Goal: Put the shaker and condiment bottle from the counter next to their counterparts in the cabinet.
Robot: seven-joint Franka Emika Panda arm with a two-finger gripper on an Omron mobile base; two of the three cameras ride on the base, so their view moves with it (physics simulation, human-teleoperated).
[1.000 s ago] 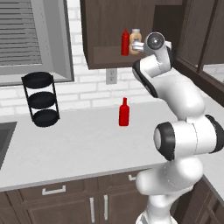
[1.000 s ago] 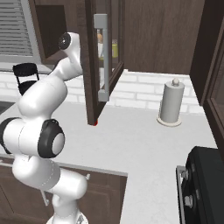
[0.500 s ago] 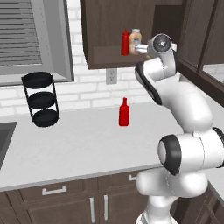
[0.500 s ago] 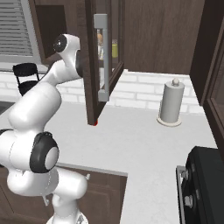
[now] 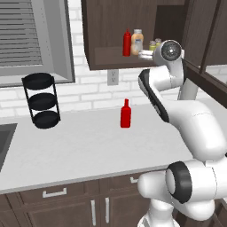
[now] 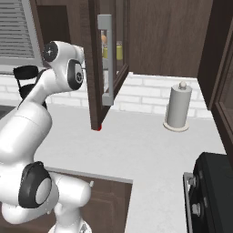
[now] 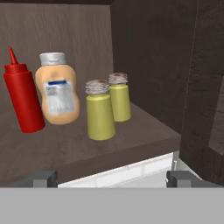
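1. Gripper (image 7: 111, 178) stood with its jaws spread wide and empty, its two tips just before the front edge of the cabinet (image 7: 148, 52) shelf, touching nothing.
2. Shelf contents, left to right in the hand view: a red squeeze bottle (image 7: 22, 94); the tan-orange bottle (image 7: 57, 89) touching it or just beside it; then the nearer shaker (image 7: 99, 109) and the farther shaker (image 7: 120, 96), close together. Which shaker had come from the counter could not be told.
3. In the left base view, a second red condiment bottle (image 5: 126, 114) stood upright on the counter (image 5: 80, 146), near the back wall and well apart from the arm.
4. Judged step: the shaker appeared placed; the bottle remained.
5. Judged next move: withdraw from the shelf, descend to the counter, and close around the bottle's body without tipping it.
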